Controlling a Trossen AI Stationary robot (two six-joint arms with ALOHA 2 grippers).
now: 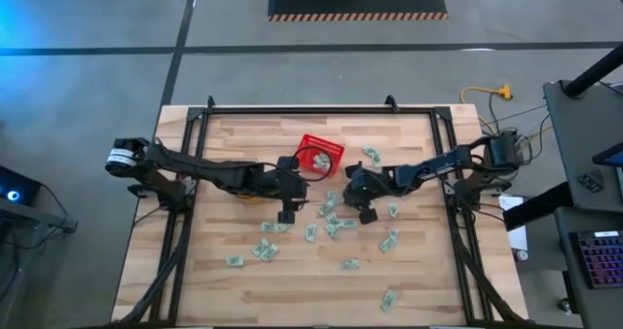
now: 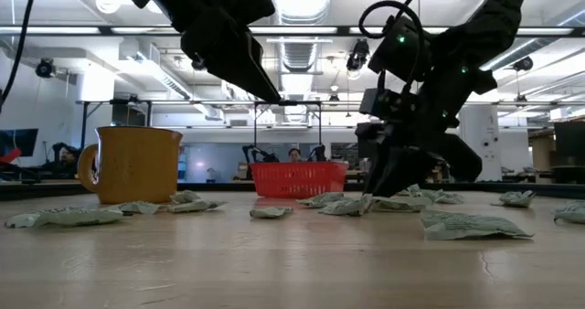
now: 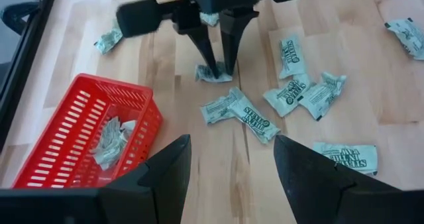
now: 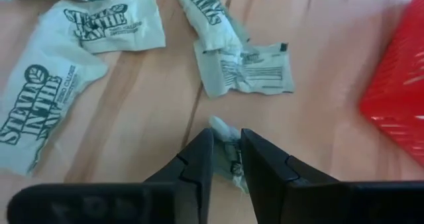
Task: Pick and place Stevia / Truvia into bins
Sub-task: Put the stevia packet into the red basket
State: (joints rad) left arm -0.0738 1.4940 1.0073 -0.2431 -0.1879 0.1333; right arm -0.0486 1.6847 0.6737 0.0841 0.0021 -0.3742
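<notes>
Pinching sachet [image 4: 226, 139] with right gripper [image 4: 226, 159], fingers closing on it flat against table [image 1: 292, 280], just beside basket [image 3: 79, 128] so carry stays short. Left gripper [image 3: 228, 154] hovers beside basket, fingers half open, empty.

1. The table [image 1: 292, 290] is showing pale wood planks, smooth with visible grain and a soft matt sheen.
2. The Stevia sachets [image 4: 116, 22] are looking like thin matt paper, crinkled and creased, printed in dark ink.
3. The red basket [image 3: 79, 128] is appearing as glossy moulded plastic with latticed walls.
4. The right gripper [image 4: 225, 151] is showing dark, smooth, matt plastic-looking fingers, pinching one crumpled sachet.
5. A yellow mug [image 2: 132, 163] is gleaming like glazed ceramic.
</notes>
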